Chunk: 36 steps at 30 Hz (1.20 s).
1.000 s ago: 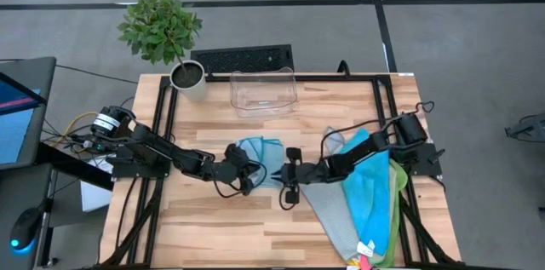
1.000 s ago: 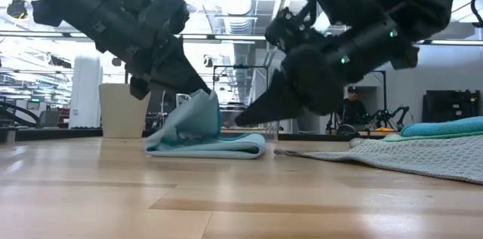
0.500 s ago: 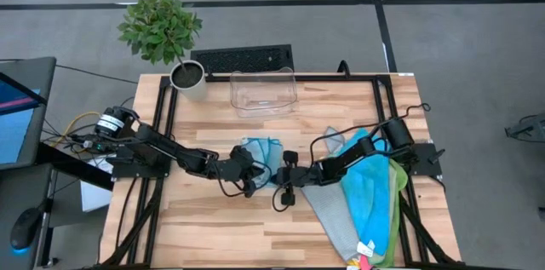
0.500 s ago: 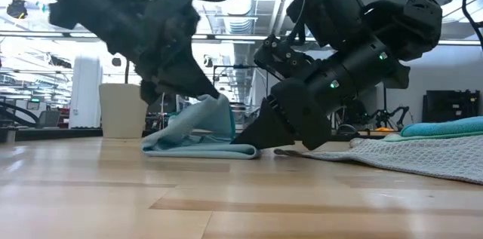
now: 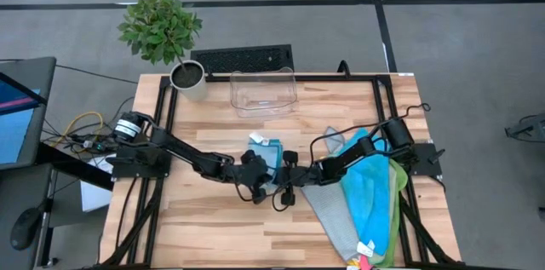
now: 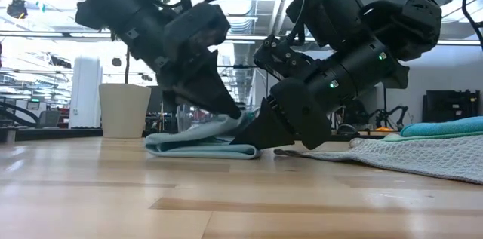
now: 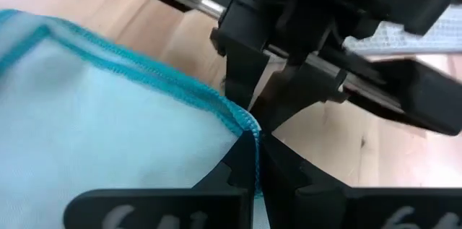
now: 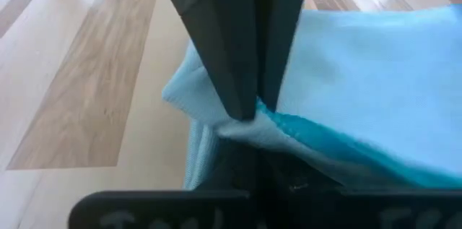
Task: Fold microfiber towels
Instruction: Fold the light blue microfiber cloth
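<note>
A light blue microfiber towel (image 5: 266,152) lies folded mid-table, its lower layers flat on the wood (image 6: 192,146). My left gripper (image 5: 262,178) reaches in from the left and is shut on one corner of it. My right gripper (image 5: 281,180) comes from the right, fingertips low at the table (image 6: 240,142), and is shut on the towel's right edge. The two grippers nearly meet tip to tip. More towels lie in a pile at the right: grey (image 5: 336,215), bright blue (image 5: 370,189) and green (image 5: 398,193). My left gripper pinches the towel's corner, with its teal stitched hem (image 7: 242,122), between its two fingers. The fingers slant down from the table's left. The corner sits a little above the folded layers (image 6: 226,122), which lie on the table. My right gripper pinches a bunched fold at the towel's edge (image 8: 216,124) between its two fingers. It slants down from the table's right, with the fingertips (image 6: 245,139) at the tabletop. That part of the towel stays on the table.
A clear plastic bin (image 5: 263,91) stands at the table's far edge, with a potted plant (image 5: 188,78) to its left and a keyboard (image 5: 241,59) behind it. Bare wood lies toward the near edge and at the left.
My left gripper has gone toward the table's right edge and down, carrying the towel's raised corner over the rest, so the upright flap now lies folded low. My right gripper has sunk to the tabletop at the towel's right edge and then kept still.
</note>
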Each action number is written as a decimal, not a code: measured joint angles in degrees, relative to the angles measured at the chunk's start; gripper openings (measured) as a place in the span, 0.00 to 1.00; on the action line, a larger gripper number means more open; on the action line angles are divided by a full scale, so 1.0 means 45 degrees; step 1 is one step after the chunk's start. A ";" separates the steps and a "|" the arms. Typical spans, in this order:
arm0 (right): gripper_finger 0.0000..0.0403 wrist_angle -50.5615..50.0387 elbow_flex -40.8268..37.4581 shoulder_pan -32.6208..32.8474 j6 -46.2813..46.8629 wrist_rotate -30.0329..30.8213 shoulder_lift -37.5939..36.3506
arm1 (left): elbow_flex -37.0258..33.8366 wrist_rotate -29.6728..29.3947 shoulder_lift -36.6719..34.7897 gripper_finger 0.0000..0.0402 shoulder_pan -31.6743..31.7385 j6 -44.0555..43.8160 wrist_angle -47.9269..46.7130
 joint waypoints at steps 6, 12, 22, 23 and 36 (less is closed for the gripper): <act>0.08 0.0029 -0.0005 0.0000 -0.0082 -0.0013 0.0011 | -0.0005 0.0253 0.0005 0.03 -0.0009 0.0027 0.0414; 0.07 0.0024 -0.0005 0.0000 -0.0084 -0.0029 0.0013 | -0.0005 0.0120 0.0005 0.14 -0.0010 0.0145 0.0428; 0.08 0.0019 -0.0010 0.0000 -0.0084 -0.0044 0.0018 | -0.0019 0.0086 -0.0591 0.39 0.0122 0.0253 0.0607; 0.08 0.0019 -0.0010 0.0000 -0.0084 -0.0044 0.0018 | -0.0019 0.0243 -0.0961 0.40 0.0146 0.0306 0.0460; 0.09 0.0036 -0.0019 -0.0083 -0.0084 -0.0016 -0.0001 | -0.2419 -0.2194 -0.3616 0.28 -0.0150 -0.0319 -0.1156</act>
